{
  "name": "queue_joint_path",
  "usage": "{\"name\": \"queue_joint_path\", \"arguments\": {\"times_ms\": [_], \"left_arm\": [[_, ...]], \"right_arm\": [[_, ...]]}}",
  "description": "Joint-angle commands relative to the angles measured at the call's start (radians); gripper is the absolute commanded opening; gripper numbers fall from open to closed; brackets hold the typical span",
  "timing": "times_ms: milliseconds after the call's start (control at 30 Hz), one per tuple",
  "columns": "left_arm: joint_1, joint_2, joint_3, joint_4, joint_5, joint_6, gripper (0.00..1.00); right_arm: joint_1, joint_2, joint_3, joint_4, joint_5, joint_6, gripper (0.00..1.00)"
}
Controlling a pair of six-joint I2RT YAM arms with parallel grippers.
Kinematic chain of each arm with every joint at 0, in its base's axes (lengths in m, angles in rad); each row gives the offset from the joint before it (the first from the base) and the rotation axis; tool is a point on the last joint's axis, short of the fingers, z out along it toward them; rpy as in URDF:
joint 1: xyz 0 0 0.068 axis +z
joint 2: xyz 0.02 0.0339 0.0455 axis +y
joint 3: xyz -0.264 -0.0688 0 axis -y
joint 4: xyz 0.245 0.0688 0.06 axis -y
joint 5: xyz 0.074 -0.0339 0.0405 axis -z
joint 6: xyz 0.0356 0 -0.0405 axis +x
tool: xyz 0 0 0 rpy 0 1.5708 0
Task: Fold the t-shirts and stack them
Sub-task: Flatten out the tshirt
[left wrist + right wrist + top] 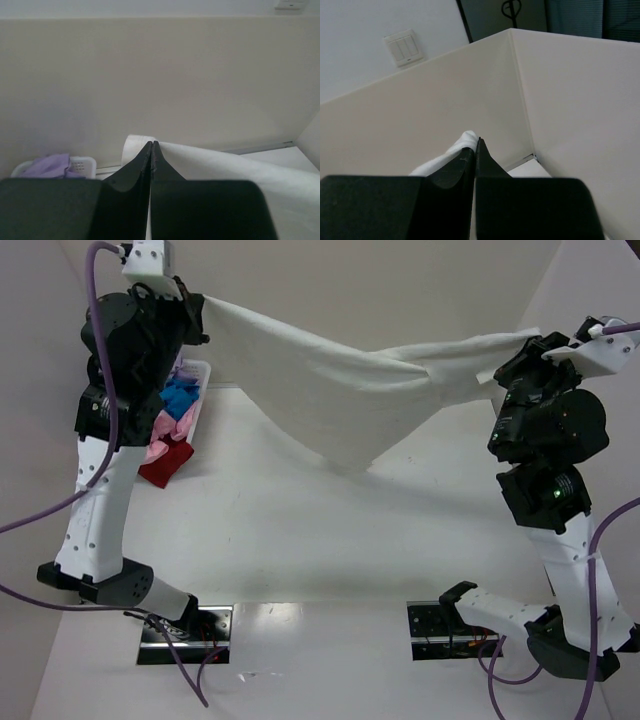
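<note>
Two grips show from the top view: my left claw (197, 310) and right claw (533, 343) hang the cream-white t-shirt (340, 390) sagging above the bench (300, 540), likely to spread it flat. Left wrist: jaws clamped on cloth. Right wrist: likewise.

A: T-shirt (330, 390), where?
B: Strung between the two sets of jaws, above the table (300, 540). One end is pinched in the left gripper (203, 312), the other in the right gripper (533, 340). The middle sags below and between them.
A: Basket (203, 368)?
B: On the table, lower than the left jaws and to their left, against the far wall. Well apart from the right jaws.
A: Inside it?
B: Heap of other t-shirts (178, 405). One spills over the near rim onto the table, nearer the arm bases than the left jaws.
</note>
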Motion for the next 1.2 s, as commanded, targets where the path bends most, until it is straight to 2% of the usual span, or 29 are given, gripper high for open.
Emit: {"name": "queue_joint_path", "arguments": {"times_ms": [0, 133, 333, 467, 667, 867, 1033, 1167], "left_arm": [[0.005, -0.040, 0.024, -0.032, -0.133, 0.062, 0.00], [0.005, -0.087, 0.024, -0.032, -0.175, 0.063, 0.00], [0.005, -0.184, -0.095, -0.009, -0.267, 0.072, 0.00], [0.005, -0.209, -0.157, 0.002, -0.268, 0.063, 0.00], [0.005, -0.253, -0.220, 0.013, -0.268, 0.044, 0.00], [0.005, -0.284, -0.322, 0.004, -0.232, 0.012, 0.00], [0.005, -0.334, -0.396, -0.009, -0.189, -0.008, 0.00], [0.005, -0.371, -0.416, -0.027, -0.180, -0.008, 0.00]], "right_arm": [[0.008, 0.005, 0.032, 0.079, 0.085, -0.021, 0.00], [0.008, 0.014, 0.022, 0.068, 0.162, -0.010, 0.00], [0.008, 0.023, 0.022, 0.042, 0.251, 0.032, 0.00], [0.008, 0.023, 0.022, 0.023, 0.251, 0.091, 0.00], [0.008, 0.023, 0.013, -0.027, 0.184, 0.167, 0.00], [0.008, -0.021, -0.016, -0.088, 0.014, 0.273, 0.00], [0.008, -0.021, -0.007, -0.139, -0.010, 0.273, 0.00], [0.008, -0.094, 0.004, -0.141, -0.033, 0.273, 0.00]]}}
